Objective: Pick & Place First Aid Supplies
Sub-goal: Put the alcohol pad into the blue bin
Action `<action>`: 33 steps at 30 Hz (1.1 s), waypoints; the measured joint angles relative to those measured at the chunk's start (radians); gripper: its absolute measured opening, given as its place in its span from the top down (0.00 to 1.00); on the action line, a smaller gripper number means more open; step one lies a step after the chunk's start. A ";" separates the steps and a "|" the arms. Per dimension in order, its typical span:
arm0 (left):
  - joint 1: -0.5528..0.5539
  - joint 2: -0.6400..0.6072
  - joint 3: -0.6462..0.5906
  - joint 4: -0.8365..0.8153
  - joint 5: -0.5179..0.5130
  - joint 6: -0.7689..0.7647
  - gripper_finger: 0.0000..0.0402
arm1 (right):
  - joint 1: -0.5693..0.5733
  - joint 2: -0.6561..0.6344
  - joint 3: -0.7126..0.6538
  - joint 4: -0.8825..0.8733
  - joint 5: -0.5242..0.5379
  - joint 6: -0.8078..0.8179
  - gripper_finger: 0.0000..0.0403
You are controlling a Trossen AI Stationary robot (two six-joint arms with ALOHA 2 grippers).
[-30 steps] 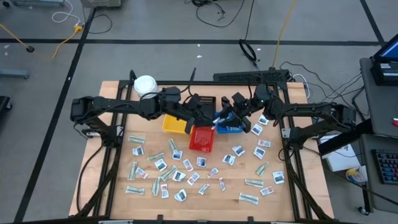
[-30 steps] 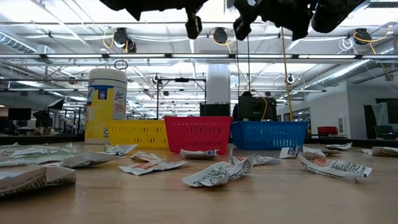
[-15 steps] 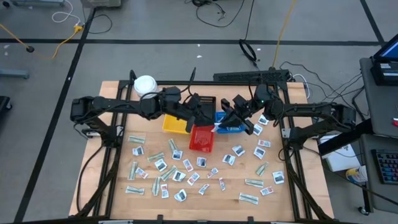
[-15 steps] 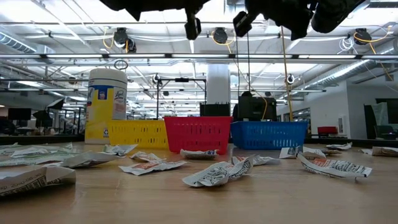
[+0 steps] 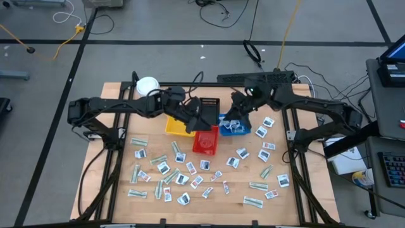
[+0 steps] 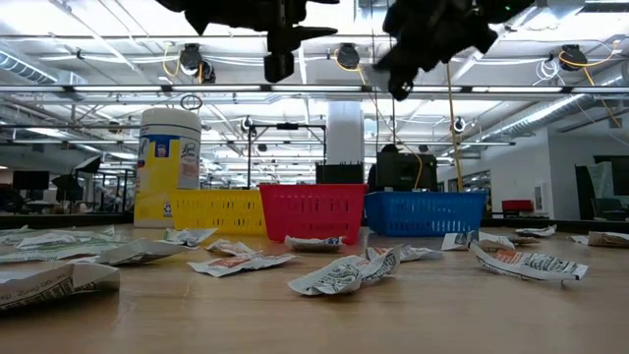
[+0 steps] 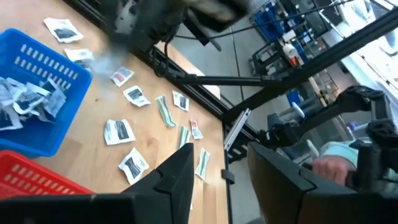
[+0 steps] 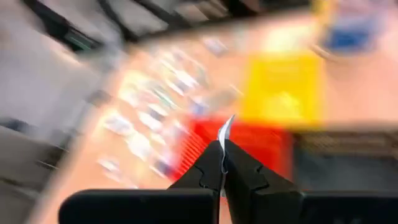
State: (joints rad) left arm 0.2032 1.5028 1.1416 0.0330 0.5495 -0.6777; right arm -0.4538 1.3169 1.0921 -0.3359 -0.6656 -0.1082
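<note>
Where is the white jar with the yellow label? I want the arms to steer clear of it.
In the high view the white jar stands at the table's far left corner, just behind the left arm and up-left of the yellow tray.

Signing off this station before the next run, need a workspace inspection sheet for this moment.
Surface: wooden table, bare wood between items.
Job's things: packets scattered over the front half; several already in the blue tray.
Clutter: white jar at the back left; yellow tray, red tray, black tray.
Hands: left hand open, empty, above the trays; right hand shut on a thin white slip, above the trays.
Cables: black and yellow leads on the floor behind the table.
Surroundings: a person's hand beyond the table edge.
</note>
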 joint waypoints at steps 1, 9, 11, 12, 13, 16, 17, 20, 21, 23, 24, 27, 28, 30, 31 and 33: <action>0.002 -0.001 0.000 0.005 0.000 0.000 0.61 | -0.007 0.008 0.026 -0.087 0.060 -0.043 1.00; 0.020 -0.007 0.000 -0.005 0.083 0.003 0.60 | -0.022 0.101 0.136 -0.411 0.408 -0.233 1.00; 0.019 -0.006 0.000 -0.010 0.093 0.010 0.61 | -0.016 0.138 0.159 -0.470 0.460 -0.260 1.00; 0.019 -0.006 0.000 -0.008 0.103 0.011 0.60 | -0.016 0.154 0.166 -0.496 0.483 -0.269 1.00; 0.019 -0.006 0.000 -0.008 0.112 0.011 0.60 | -0.016 0.166 0.170 -0.519 0.499 -0.275 1.00; 0.019 -0.006 0.000 -0.009 0.130 0.012 0.60 | -0.009 0.197 0.177 -0.542 0.511 -0.273 1.00; 0.019 -0.006 0.000 -0.009 0.131 0.014 0.60 | -0.004 0.207 0.177 -0.541 0.509 -0.269 1.00; 0.019 -0.006 0.000 -0.007 0.134 0.018 0.60 | 0.012 0.229 0.162 -0.537 0.509 -0.258 1.00; 0.019 -0.006 0.000 -0.009 0.134 0.020 0.60 | 0.019 0.236 0.155 -0.525 0.509 -0.256 1.00; 0.019 -0.006 0.000 -0.008 0.134 0.025 0.60 | 0.033 0.248 0.142 -0.508 0.509 -0.256 1.00; 0.019 -0.006 0.000 -0.008 0.134 0.026 0.60 | 0.041 0.253 0.135 -0.506 0.511 -0.255 1.00; 0.019 -0.006 0.000 -0.008 0.134 0.029 0.60 | 0.055 0.265 0.111 -0.477 0.513 -0.255 1.00; 0.019 -0.006 0.000 -0.008 0.134 0.029 0.60 | 0.058 0.270 0.102 -0.461 0.520 -0.258 1.00; 0.019 -0.006 0.000 -0.008 0.134 0.029 0.60 | 0.062 0.275 0.083 -0.451 0.559 -0.264 0.99; 0.019 -0.006 0.000 -0.010 0.134 0.028 0.60 | 0.064 0.275 0.078 -0.454 0.574 -0.266 0.99; 0.018 -0.006 0.000 -0.024 0.134 0.029 0.60 | 0.070 0.271 0.077 -0.452 0.592 -0.276 0.95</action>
State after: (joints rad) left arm 0.2214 1.4967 1.1419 0.0087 0.6834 -0.6491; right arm -0.3841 1.5876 1.1694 -0.7875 -0.0735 -0.3842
